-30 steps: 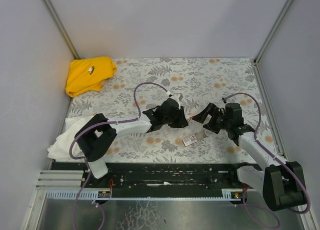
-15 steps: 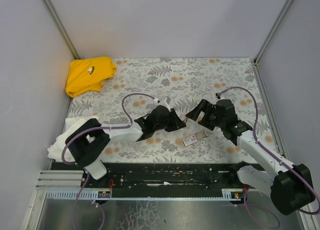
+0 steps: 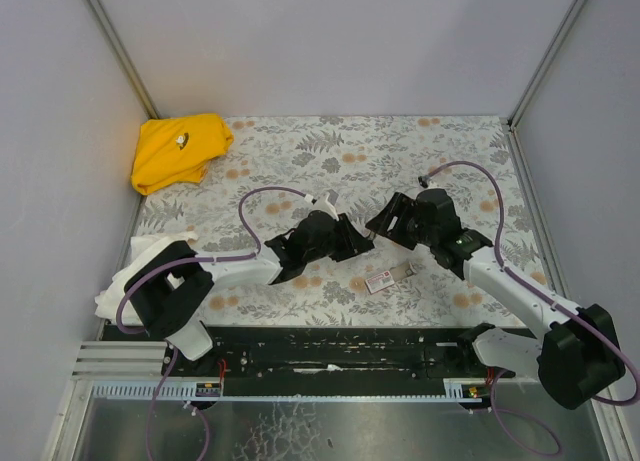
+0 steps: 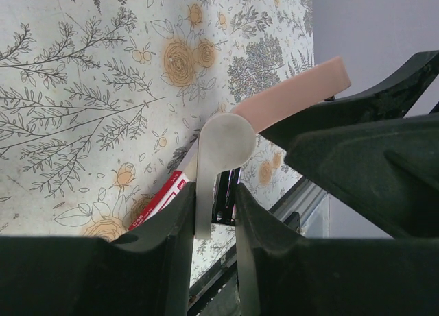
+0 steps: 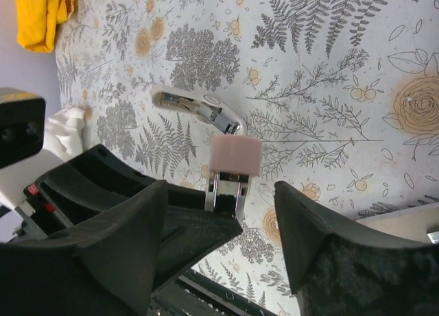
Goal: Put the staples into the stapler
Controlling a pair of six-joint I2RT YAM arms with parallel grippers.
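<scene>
My left gripper (image 3: pixel 348 243) is shut on the stapler (image 4: pixel 218 141), pinching its white body between both fingers (image 4: pixel 180 220). The stapler's pink top (image 4: pixel 295 93) stands swung open, and a dark metal part (image 4: pixel 225 201) shows under it. In the right wrist view the pink end (image 5: pixel 235 155) and metal channel (image 5: pixel 223 187) sit between my right gripper's spread fingers. My right gripper (image 3: pixel 382 224) is open and empty, just right of the stapler. The red-and-white staples box (image 3: pixel 383 279) lies on the cloth below both grippers. I cannot see a loose staple strip.
A floral cloth (image 3: pixel 450 151) covers the table. A yellow rag (image 3: pixel 180 151) lies at the far left and a white rag (image 3: pixel 125 276) at the near left. A small white-and-metal piece (image 5: pixel 197 108) shows past the stapler. Grey walls close in the sides.
My right gripper has moved left, close to the stapler held by the left gripper. My left arm has risen a little and shifted slightly. The box has not moved.
</scene>
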